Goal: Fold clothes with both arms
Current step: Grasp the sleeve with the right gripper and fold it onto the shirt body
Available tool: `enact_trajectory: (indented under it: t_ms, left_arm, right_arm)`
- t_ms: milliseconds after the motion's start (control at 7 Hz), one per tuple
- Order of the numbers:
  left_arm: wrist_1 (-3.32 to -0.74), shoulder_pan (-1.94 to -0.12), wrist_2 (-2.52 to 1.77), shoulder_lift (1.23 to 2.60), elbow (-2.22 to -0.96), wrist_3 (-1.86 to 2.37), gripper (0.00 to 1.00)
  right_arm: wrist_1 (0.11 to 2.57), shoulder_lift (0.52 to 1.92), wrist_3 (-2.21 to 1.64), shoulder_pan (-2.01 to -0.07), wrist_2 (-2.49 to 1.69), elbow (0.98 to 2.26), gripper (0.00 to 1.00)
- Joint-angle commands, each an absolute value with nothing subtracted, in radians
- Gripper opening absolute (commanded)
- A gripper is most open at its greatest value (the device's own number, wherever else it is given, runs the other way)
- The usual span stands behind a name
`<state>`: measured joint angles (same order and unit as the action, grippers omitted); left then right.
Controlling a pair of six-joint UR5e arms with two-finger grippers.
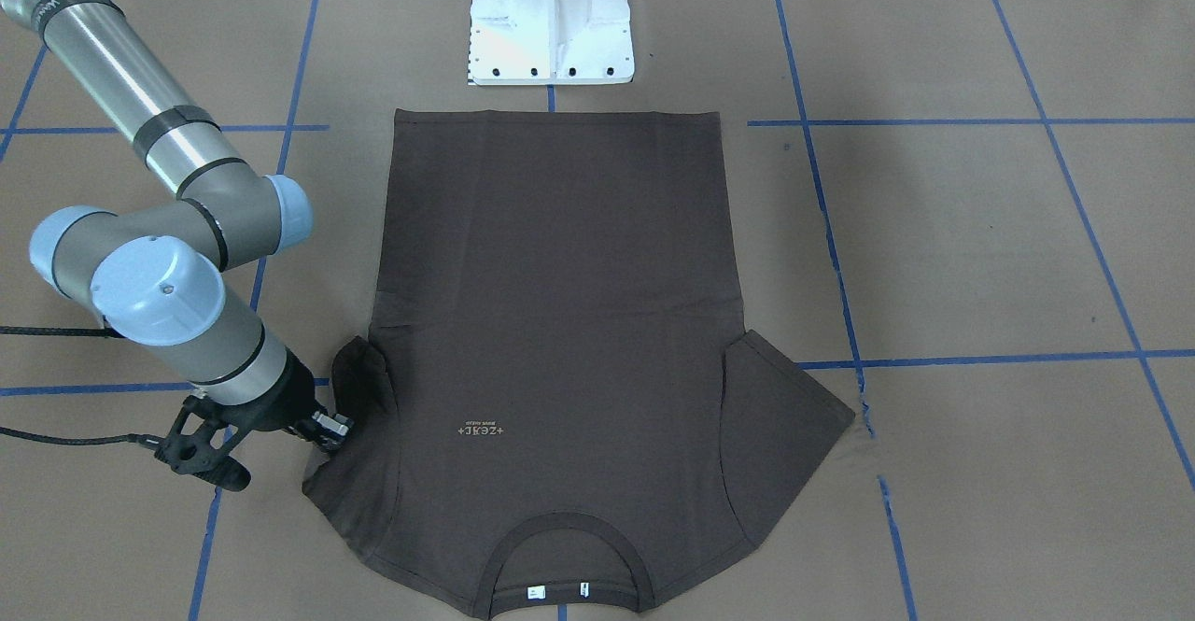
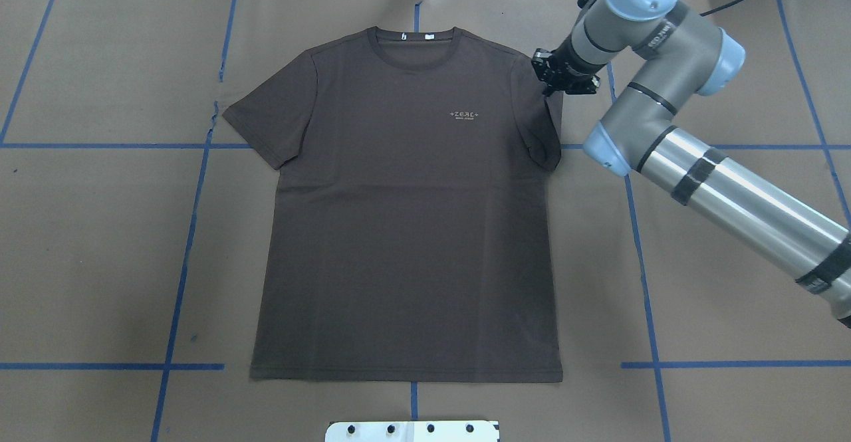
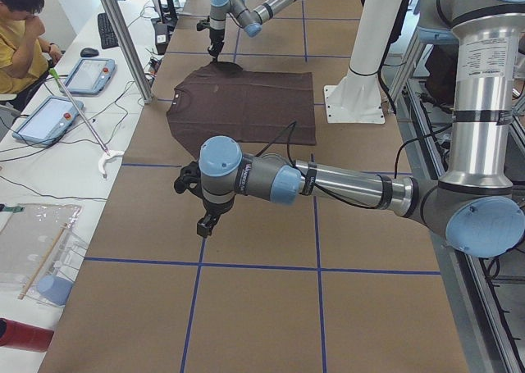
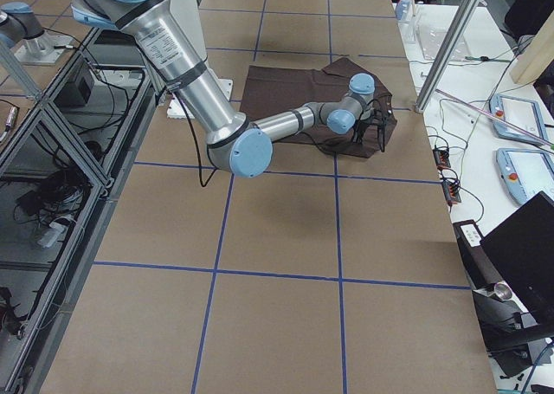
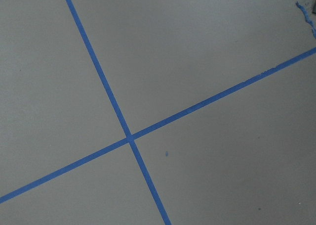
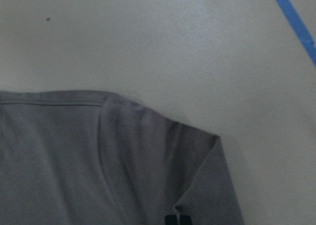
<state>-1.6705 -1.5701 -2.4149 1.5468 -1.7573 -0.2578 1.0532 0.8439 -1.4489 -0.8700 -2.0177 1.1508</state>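
Observation:
The dark brown T-shirt [image 2: 405, 229] lies flat and face up, collar [image 2: 415, 33] at the table's far edge and hem toward the robot's base. My right gripper [image 2: 557, 83] sits at the edge of the sleeve on the overhead view's right, shut on the cloth. That sleeve [image 1: 359, 369] is bunched and curled inward, while the other sleeve [image 1: 784, 416] lies spread. In the right wrist view a crease runs up from the pinched fingertips [image 6: 177, 219]. My left gripper [image 3: 205, 224] hangs over bare paper well away from the shirt; I cannot tell whether it is open or shut.
The white pedestal base [image 1: 551, 23] stands just behind the hem. Blue tape lines [image 5: 129, 136] cross the brown paper table cover. A person [image 3: 20, 29] sits at a side table with tablets [image 3: 89, 74] beyond the table's far edge.

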Motion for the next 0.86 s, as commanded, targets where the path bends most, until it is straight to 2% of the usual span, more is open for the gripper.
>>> enact_trajectory:
  t_ms: [0, 286, 429, 571, 714]
  left_arm:
    - [-1.671, -1.571, -2.418, 1.546, -1.759, -0.258, 1.00]
    - [-1.671, -1.571, -2.419, 1.546, -1.764, -0.258, 1.00]
    - [-1.671, -1.571, -2.418, 1.546, -1.763, -0.258, 1.00]
    - [-1.671, -1.571, -2.418, 1.548, -1.763, -0.259, 1.00]
    - [-1.671, -1.569, -2.424, 1.558, -1.747, -0.256, 1.00]
  right_arm:
    - [1.051, 0.732, -1.535, -0.816, -1.912, 1.055, 0.00]
    - [1.045, 0.704, -1.534, -0.802, -1.873, 1.014, 0.00]
    - [1.042, 0.704, -1.523, -0.790, -1.868, 1.012, 0.18]
    - [1.042, 0.703, -1.523, -0.779, -1.859, 1.019, 0.99]
    - [1.043, 0.713, -1.497, -0.782, -1.864, 1.041, 1.00]
